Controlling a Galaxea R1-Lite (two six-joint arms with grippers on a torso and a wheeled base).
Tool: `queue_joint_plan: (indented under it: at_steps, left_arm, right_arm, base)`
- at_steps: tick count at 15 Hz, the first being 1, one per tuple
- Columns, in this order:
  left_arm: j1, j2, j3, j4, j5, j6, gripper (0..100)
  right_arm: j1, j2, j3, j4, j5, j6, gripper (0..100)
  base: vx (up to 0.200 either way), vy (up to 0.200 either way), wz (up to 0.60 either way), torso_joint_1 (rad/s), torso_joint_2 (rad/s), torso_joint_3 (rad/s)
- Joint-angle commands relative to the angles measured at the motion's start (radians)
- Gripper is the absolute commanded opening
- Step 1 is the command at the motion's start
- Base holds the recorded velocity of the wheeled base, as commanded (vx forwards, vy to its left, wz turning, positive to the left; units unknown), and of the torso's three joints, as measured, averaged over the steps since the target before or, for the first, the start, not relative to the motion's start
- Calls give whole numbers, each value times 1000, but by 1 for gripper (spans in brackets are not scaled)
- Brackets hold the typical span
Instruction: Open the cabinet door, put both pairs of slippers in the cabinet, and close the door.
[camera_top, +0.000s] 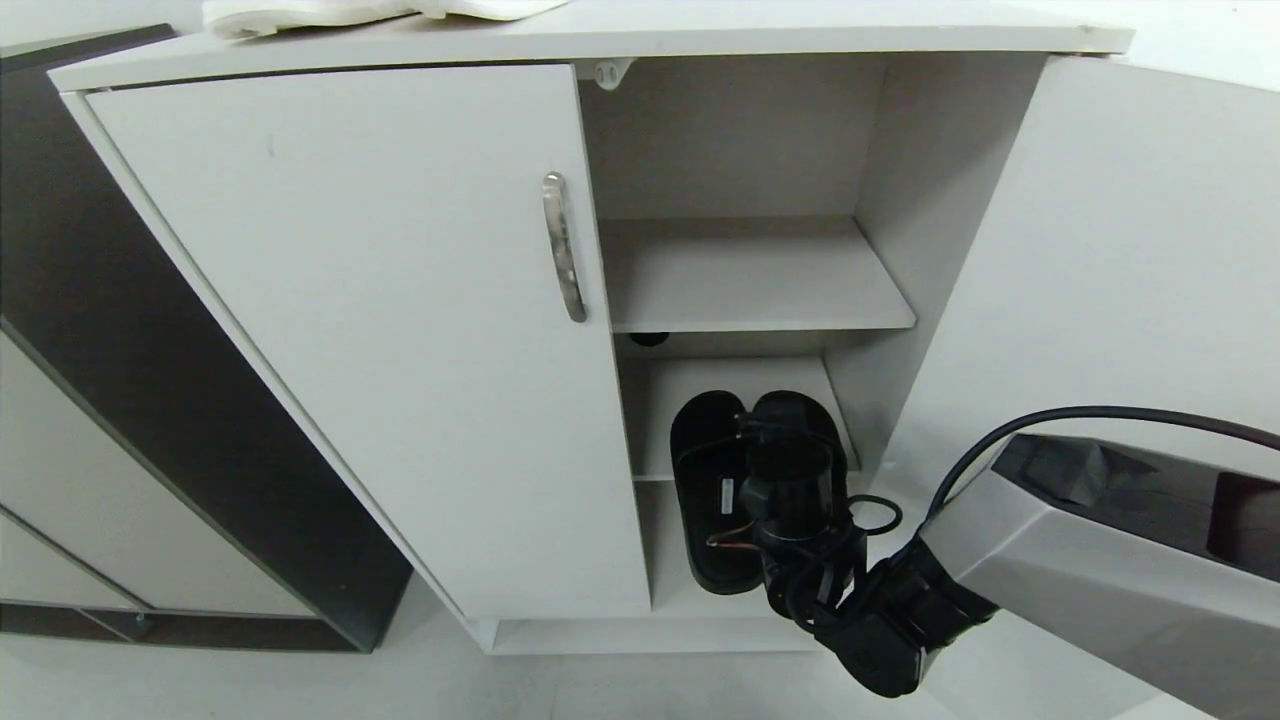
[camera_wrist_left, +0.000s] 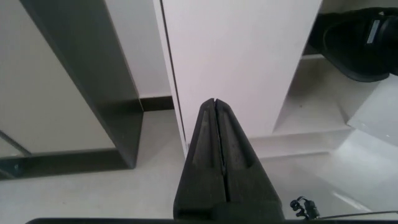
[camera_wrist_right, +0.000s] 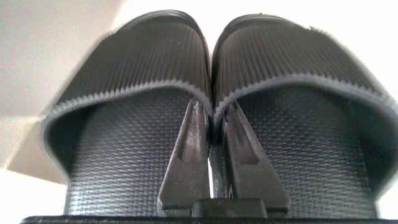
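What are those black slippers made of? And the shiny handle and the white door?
The slippers look like soft rubber or foam: matte black, with ribbed straps and a bumpy footbed. The handle looks like polished metal, since it gleams silver. The cabinet door looks like smooth white coated board, though what is under the coating can't be told.

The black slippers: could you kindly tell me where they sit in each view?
Head view: black slippers low centre, inside the cabinet, at the right gripper.
Left wrist view: beyond the closed left door, over a shelf.
Right wrist view: close up, straps flanking the gripper's fingers.
Shared landmark: that door.
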Motion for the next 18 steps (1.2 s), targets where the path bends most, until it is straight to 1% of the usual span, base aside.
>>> queue_joint_plan:
  at_steps: [1, 3, 10, 16, 18]
  left_arm:
    - [1, 2, 0, 1, 1, -1, 0]
    - [-1, 0, 0, 1, 1, -2, 0]
    - [1, 0, 0, 1, 1, -5, 0]
    - [1, 0, 0, 1, 2, -7, 0]
    - [-1, 2, 0, 1, 4, -7, 0]
  right_arm:
    - [-9, 29, -10, -3, -1, 3, 0]
    - [-18, 53, -30, -20, 4, 1, 0]
    - [-89, 158, -234, -6, 18, -35, 0]
    - [-115, 216, -441, 129, 27, -41, 0]
    - [-126, 231, -495, 144, 27, -41, 0]
  base:
    - [0, 0, 0, 0, 0, 0]
    - [0, 0, 0, 0, 0, 0]
    - [0, 0, 0, 0, 0, 0]
    - [0, 0, 0, 0, 0, 0]
    - [0, 0, 0, 0, 0, 0]
